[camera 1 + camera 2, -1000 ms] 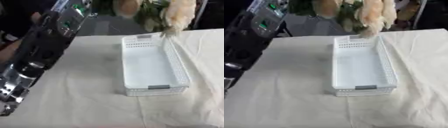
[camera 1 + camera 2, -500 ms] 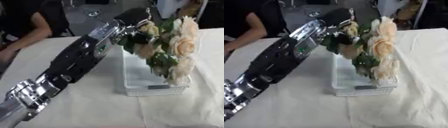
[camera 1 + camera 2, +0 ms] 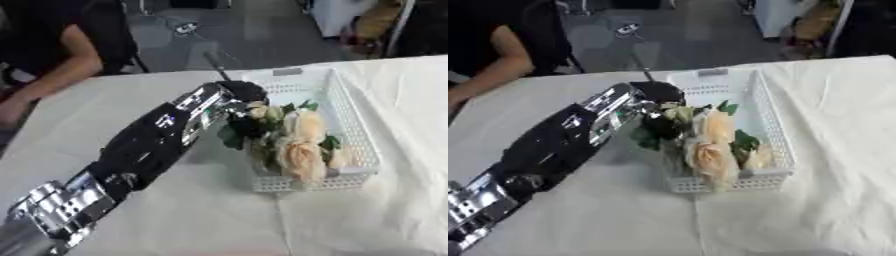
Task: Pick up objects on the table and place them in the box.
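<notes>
A bunch of cream roses with dark green leaves (image 3: 293, 141) lies across the near part of the white perforated box (image 3: 350, 118). Its blooms reach down to the box's front wall. My left hand (image 3: 238, 93) comes in from the lower left on a long black and silver arm and sits at the box's left rim, curled round the stem end of the bunch. The fingers themselves are mostly hidden behind leaves. My right hand shows in neither view.
The table is covered by a cream cloth (image 3: 367, 220) with folds on the right. A person's bare arm (image 3: 52, 70) rests at the far left edge. Beyond the table lies a grey floor.
The bunch has come down from above the box and now rests inside it, my left hand lowering with it. The whole picture has not shifted, so the head has not moved.
</notes>
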{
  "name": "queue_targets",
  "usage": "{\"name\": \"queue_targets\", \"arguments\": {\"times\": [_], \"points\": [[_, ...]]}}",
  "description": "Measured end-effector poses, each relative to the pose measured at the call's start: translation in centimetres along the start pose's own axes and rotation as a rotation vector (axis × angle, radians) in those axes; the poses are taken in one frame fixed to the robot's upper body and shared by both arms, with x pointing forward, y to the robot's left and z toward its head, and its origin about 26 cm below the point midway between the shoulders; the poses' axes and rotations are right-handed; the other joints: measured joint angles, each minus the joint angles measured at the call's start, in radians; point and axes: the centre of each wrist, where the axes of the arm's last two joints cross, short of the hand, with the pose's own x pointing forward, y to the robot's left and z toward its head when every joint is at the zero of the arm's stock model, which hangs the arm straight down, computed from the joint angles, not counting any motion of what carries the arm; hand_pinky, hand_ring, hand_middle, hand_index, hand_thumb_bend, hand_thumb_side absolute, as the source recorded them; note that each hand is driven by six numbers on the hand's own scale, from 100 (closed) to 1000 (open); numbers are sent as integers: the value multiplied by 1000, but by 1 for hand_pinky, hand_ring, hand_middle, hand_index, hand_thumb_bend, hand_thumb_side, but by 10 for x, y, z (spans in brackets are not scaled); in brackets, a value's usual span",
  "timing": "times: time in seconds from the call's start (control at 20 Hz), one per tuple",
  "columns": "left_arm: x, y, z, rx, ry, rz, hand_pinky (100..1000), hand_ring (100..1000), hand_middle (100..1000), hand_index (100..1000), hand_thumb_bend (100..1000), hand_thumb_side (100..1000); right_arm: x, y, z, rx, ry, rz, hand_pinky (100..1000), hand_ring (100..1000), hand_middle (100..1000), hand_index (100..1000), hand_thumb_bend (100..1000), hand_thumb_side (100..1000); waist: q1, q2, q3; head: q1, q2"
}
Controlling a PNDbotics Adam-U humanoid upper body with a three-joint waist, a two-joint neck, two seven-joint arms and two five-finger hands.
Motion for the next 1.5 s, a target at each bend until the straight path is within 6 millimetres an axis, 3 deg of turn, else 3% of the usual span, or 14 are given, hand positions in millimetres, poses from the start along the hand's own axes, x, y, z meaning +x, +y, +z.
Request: {"name": "queue_targets", "arguments": {"times": [0.45,0.5,0.7,0.8,0.85,0.9,0.95,1.0,1.15,1.2,1.3,1.5], "points": [[-7,-4,0,12,44,-19,948,968,964,983,530,1000,0,0,0,4,-2,1,727,789,844,986,100,429,-1,0,2,0,0],[-7,-4,0,17,48,-19,965,983,987,1000,464,1000,0,0,0,4,-2,1,727,788,844,986,100,428,-1,0,2,0,0],[-8,-2,1,82,71,-12,943,971,976,1000,389,1000,0,0,0,7,1,0,727,788,844,986,100,426,-1,0,3,0,0],[-6,4,2,161,79,-8,936,958,961,988,448,1000,0,0,0,7,1,-1,728,788,844,985,100,428,-3,0,5,0,0],[-4,12,2,213,79,-10,936,958,959,986,458,1000,0,0,0,7,1,-1,728,788,844,985,100,426,-5,0,5,0,0],[1,20,1,269,74,-12,948,959,954,979,559,954,0,0,0,7,1,-1,728,788,844,984,100,427,-6,0,5,0,0],[5,28,1,319,67,-15,946,959,953,979,551,956,0,0,0,7,2,-1,728,788,844,984,100,427,-7,0,5,0,0],[9,39,1,365,59,-22,991,972,954,987,659,931,0,0,1,7,2,-1,729,789,843,984,100,427,-6,0,5,0,0],[20,83,6,463,9,-94,1000,975,946,982,775,897,0,0,1,7,3,-1,728,788,838,979,100,426,-4,-4,5,2,0],[22,100,10,483,-13,-135,1000,989,956,995,862,913,0,1,1,8,4,-1,729,789,840,980,100,429,-1,-6,4,4,0],[26,129,20,505,-54,-215,1000,1000,972,1000,931,927,0,1,1,9,5,-2,729,789,840,979,100,428,7,-11,1,5,0],[27,173,42,524,-100,-352,1000,1000,970,1000,945,941,0,1,0,17,3,-5,729,788,839,978,100,430,12,-16,-2,3,0]]}}
